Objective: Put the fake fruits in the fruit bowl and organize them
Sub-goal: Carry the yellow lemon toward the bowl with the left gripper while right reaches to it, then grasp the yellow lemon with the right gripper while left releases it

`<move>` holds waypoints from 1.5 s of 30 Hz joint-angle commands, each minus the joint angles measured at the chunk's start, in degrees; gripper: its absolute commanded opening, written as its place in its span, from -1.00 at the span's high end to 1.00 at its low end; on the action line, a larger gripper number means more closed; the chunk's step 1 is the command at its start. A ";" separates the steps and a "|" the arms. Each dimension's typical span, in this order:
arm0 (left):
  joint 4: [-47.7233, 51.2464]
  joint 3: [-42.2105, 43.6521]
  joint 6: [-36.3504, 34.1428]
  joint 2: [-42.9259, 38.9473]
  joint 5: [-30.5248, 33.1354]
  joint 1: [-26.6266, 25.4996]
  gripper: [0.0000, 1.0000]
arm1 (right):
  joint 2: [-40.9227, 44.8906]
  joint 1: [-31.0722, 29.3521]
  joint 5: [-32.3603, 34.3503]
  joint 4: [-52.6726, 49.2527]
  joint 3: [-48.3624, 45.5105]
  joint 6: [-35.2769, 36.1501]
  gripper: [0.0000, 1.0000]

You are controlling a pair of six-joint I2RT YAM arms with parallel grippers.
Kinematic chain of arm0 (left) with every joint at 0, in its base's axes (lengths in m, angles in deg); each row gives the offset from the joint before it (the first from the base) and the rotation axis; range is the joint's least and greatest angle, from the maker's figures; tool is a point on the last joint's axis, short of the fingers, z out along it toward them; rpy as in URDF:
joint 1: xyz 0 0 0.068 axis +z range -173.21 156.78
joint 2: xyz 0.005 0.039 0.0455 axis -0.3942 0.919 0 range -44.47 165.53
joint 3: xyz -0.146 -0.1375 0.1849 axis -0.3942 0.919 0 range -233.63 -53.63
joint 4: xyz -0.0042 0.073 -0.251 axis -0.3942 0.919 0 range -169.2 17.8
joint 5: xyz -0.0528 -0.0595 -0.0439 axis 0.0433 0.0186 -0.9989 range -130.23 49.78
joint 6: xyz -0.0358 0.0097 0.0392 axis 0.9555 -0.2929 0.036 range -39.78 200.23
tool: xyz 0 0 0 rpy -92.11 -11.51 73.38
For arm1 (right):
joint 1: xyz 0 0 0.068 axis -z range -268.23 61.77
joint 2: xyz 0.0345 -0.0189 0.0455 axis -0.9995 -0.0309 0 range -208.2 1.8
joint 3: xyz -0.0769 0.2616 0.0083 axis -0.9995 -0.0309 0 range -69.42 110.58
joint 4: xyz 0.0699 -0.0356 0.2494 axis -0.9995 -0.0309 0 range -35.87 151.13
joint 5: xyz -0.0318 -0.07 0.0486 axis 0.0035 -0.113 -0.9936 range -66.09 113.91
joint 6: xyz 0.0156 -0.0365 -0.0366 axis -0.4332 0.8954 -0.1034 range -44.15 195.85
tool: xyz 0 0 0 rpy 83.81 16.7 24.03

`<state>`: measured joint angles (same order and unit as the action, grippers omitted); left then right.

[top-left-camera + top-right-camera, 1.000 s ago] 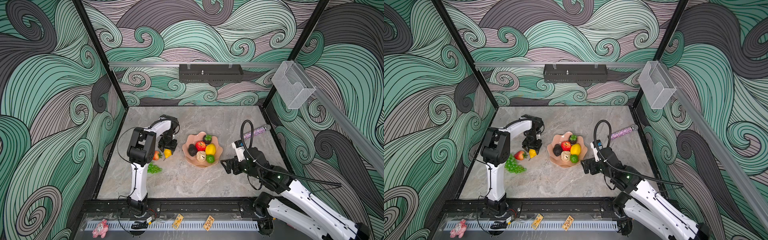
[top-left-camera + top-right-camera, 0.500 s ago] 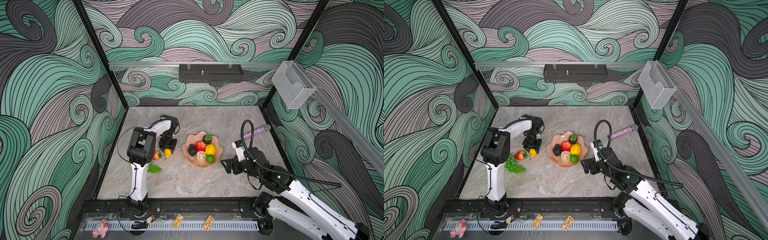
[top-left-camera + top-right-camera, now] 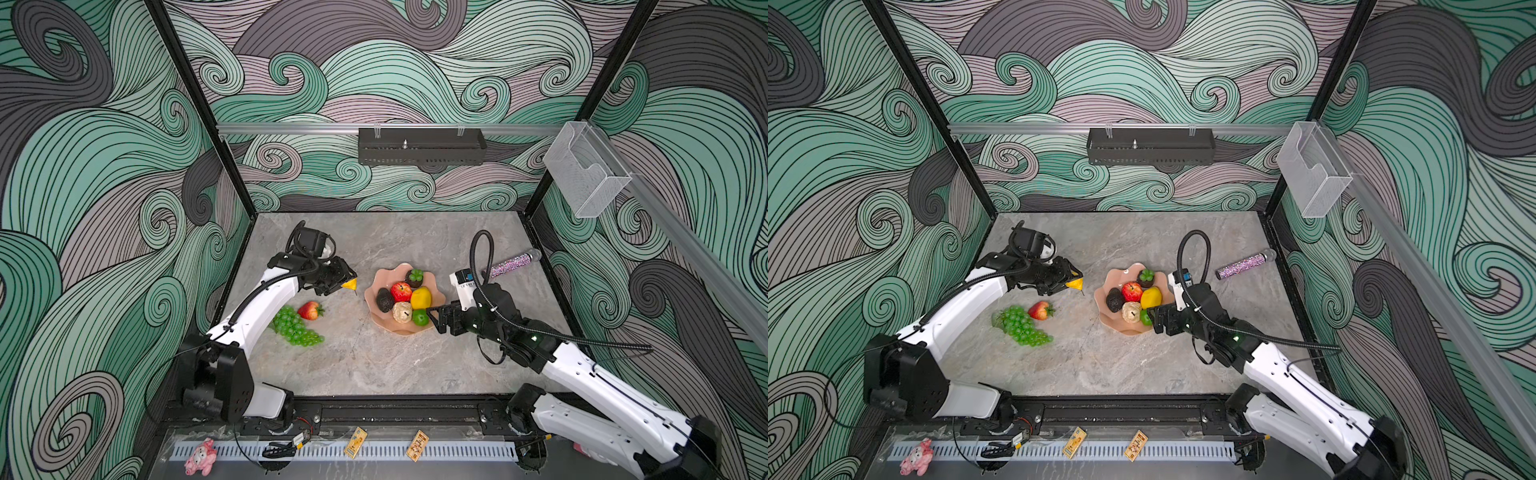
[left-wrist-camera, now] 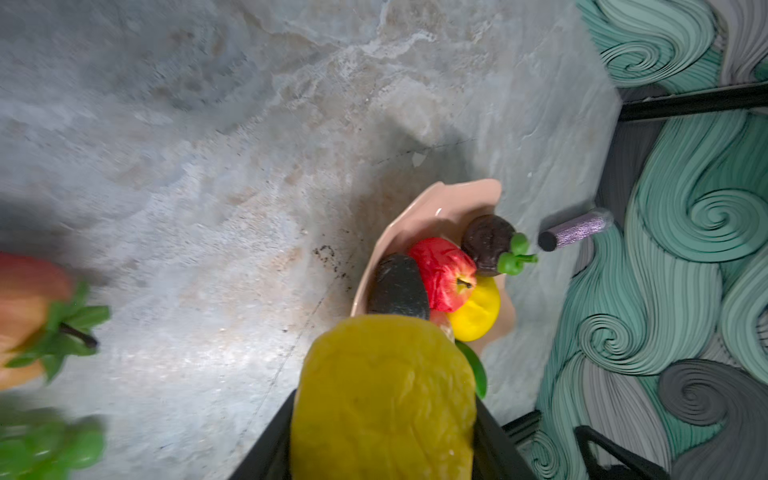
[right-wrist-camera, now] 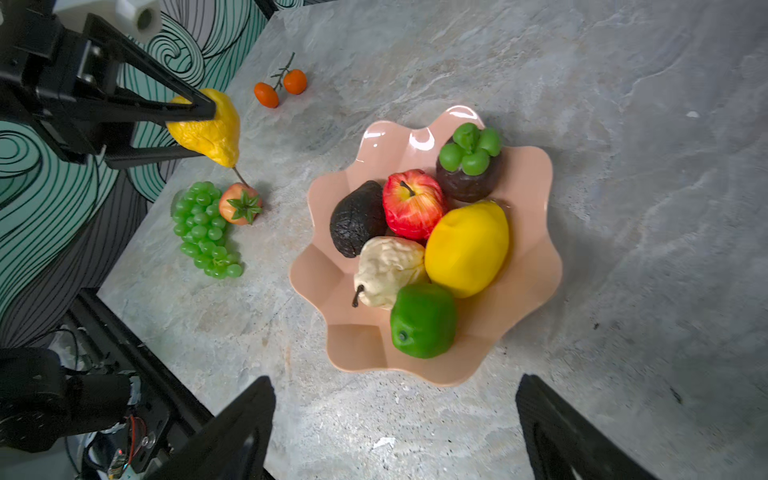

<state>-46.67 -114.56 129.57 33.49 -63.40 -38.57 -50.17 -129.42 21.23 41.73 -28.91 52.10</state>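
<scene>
Over the tabletop beside the fruit bowl, grasping a yellow pear in the left claw, with the right claw released at the rim; six fruits loaded, leaving grapes, strawberry and oranges outside.

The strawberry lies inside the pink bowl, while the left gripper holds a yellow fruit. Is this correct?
No. The strawberry is not in the pink bowl; it lies on the table beside the grape bunch, as the right wrist view shows. The left gripper does hold a yellow fruit.
</scene>
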 commanded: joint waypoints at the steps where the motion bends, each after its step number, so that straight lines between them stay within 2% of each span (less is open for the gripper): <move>1: -24.92 10.18 23.63 -5.13 -4.86 -0.34 0.02 | -3.10 -0.16 -4.92 10.27 2.42 2.39 -0.82; 3: -30.93 13.76 29.55 -7.48 -3.38 -0.92 0.03 | -4.97 -0.38 -6.95 16.47 1.27 3.17 -0.82; 8: -33.09 14.68 34.19 -11.65 -1.33 -3.06 0.03 | -10.70 -1.28 -12.99 33.77 -2.32 3.22 -0.82; 14: -36.86 16.96 41.57 -13.92 -0.29 -8.31 0.04 | -15.48 -2.45 -15.34 43.87 -2.61 8.02 -0.87; 23: -43.79 16.56 45.27 -11.32 -1.64 -15.73 0.04 | -18.68 -0.42 -18.62 49.68 -3.20 10.24 -0.87; 29: -45.83 17.31 46.46 -11.03 -2.84 -16.94 0.05 | -21.26 -0.37 -19.98 53.04 -2.27 9.16 -0.82; 35: -45.74 17.88 46.51 -11.41 -3.44 -17.53 0.05 | -23.24 -0.38 -21.74 51.60 0.71 9.03 -0.60; 45: -45.71 18.29 46.80 -10.78 -4.20 -18.03 0.05 | -24.74 -0.31 -18.68 51.65 2.23 7.75 -0.44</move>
<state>-90.88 -95.98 176.01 22.51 -66.49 -56.06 -74.19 -129.99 1.54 91.37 -28.58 60.39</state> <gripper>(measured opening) 0.525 0.726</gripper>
